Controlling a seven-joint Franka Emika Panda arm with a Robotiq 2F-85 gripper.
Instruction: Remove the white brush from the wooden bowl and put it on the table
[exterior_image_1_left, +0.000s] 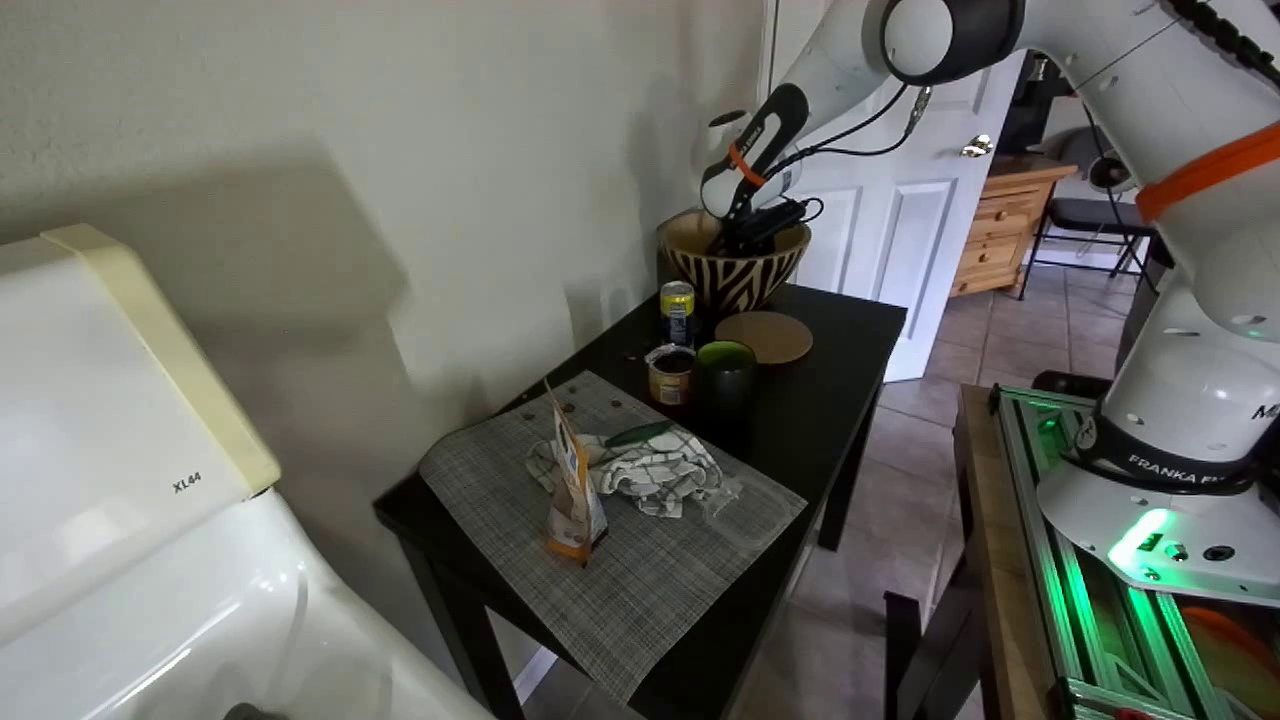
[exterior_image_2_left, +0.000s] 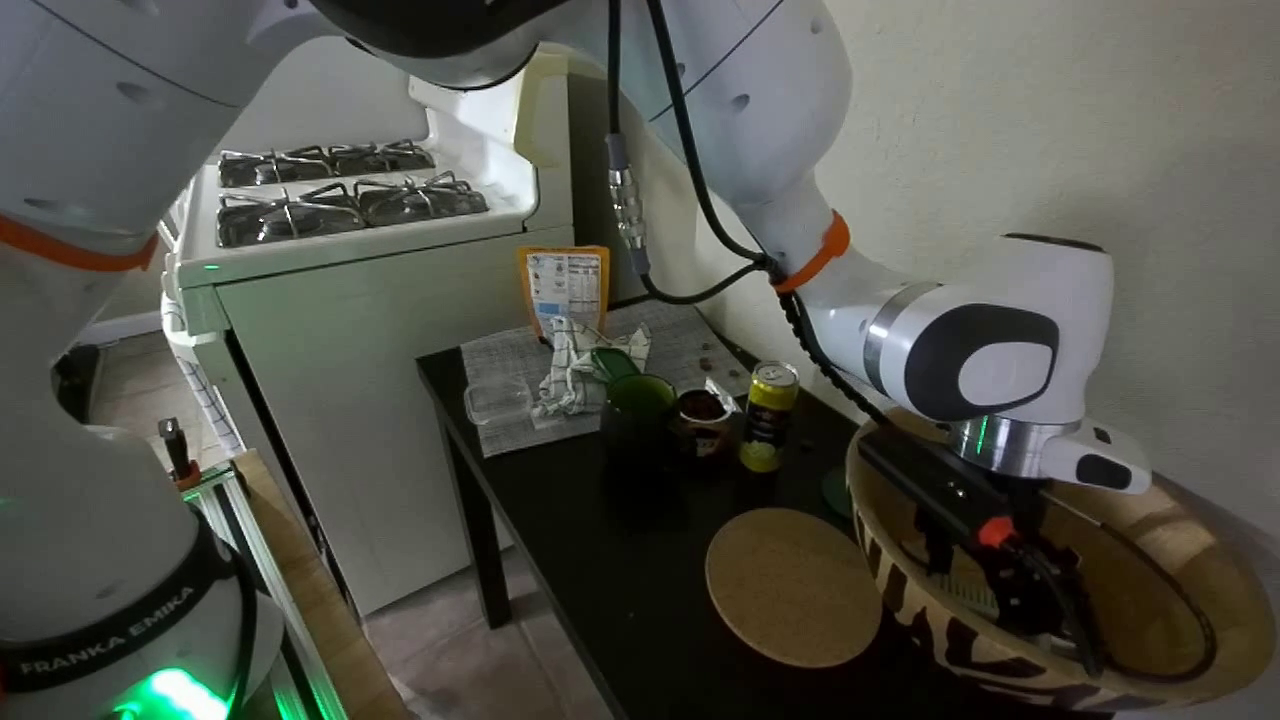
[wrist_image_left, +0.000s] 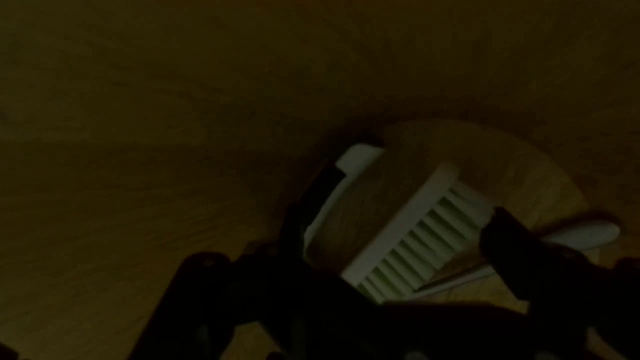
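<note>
The wooden bowl (exterior_image_1_left: 738, 284) stands at the far end of the black table (exterior_image_1_left: 845, 385); the bowl (exterior_image_2_left: 1225, 600) and table (exterior_image_2_left: 600, 560) also show in an exterior view. My gripper (exterior_image_1_left: 738, 240) reaches down inside the bowl, and its black fingers (exterior_image_2_left: 1020, 600) are partly behind the rim. In the dark wrist view the white brush (wrist_image_left: 415, 237) lies on the bowl's bottom, with a row of pale bristles. My gripper (wrist_image_left: 405, 220) is open, its fingers apart on either side of the brush. Whether a finger touches it I cannot tell. The brush's lower end is hidden.
A white thin-handled item (wrist_image_left: 582, 235) and a curved white piece (wrist_image_left: 357, 160) lie beside the brush. Near the bowl are a round tan dish (exterior_image_2_left: 795, 588), a yellow can (exterior_image_2_left: 768, 415), an opened tub (exterior_image_1_left: 670, 373) and a dark cup (exterior_image_1_left: 727, 375). A cloth (exterior_image_1_left: 660, 470) and a pouch (exterior_image_1_left: 572, 490) are on the placemat (exterior_image_1_left: 640, 590).
</note>
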